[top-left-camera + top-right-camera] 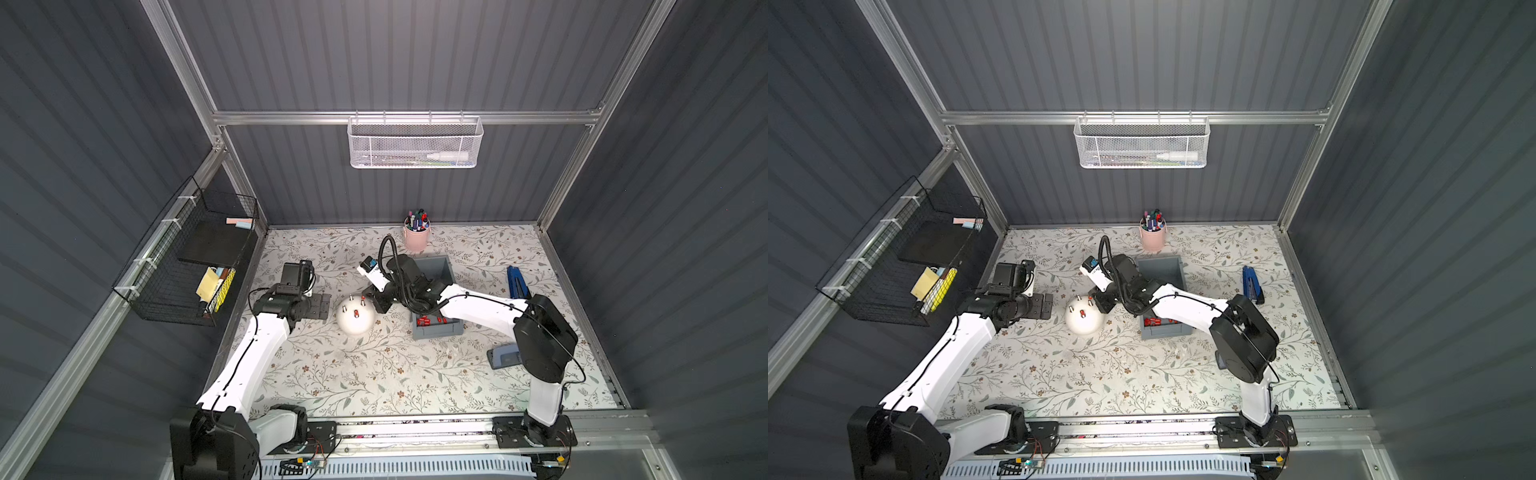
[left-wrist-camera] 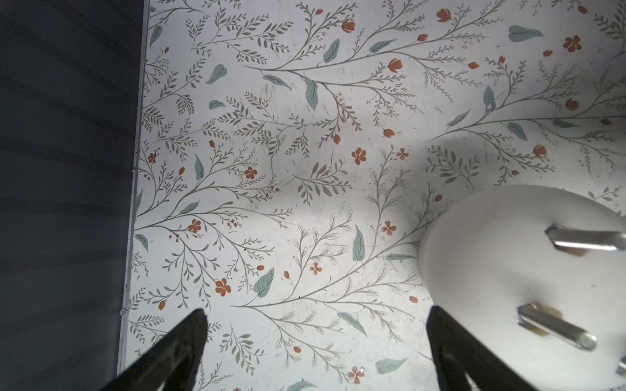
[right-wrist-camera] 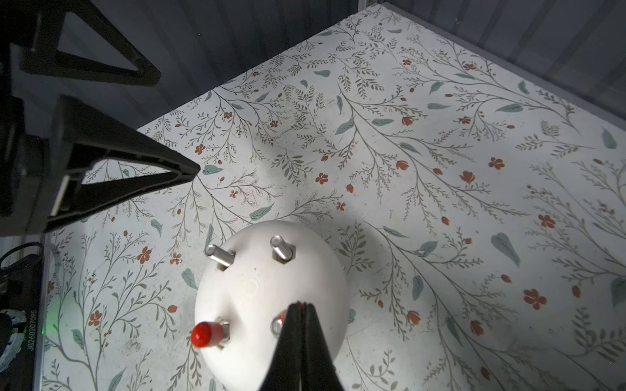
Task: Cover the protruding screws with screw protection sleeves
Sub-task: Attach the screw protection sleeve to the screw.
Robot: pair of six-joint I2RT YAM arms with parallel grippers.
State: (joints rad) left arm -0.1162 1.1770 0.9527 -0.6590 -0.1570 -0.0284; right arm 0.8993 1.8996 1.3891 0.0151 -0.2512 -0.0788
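While the right gripper (image 3: 300,304) hangs over the white dome (image 3: 257,291) with its jaws clenched tight, their tips sit at one of the four protruding screws (image 3: 218,254). A sliver of red shows beside them there, and I cannot tell whether they pinch a sleeve or merely press on it. One neighbouring screw wears a red sleeve (image 3: 203,333) fully, and the two toward the left gripper (image 1: 327,307) are bare. The dome stands near the middle of the worktop (image 1: 374,374), a little toward its left edge. The left gripper hovers just beside it on that side, jaws released wide and grasping nothing. More screw protection sleeves (image 1: 424,321) lie in the grey bin (image 1: 436,332), between the dome and the right edge. Each sleeve looks tiny, light and probably a little soft, so it is likely to tilt or squirt from a hard pinch. It seems best held across its barrel near the closed end, leaving the mouth free to meet the pin squarely. The dome is smooth and rounded and may slide or rock under a push, so its broad lower flank looks the place to steady it.
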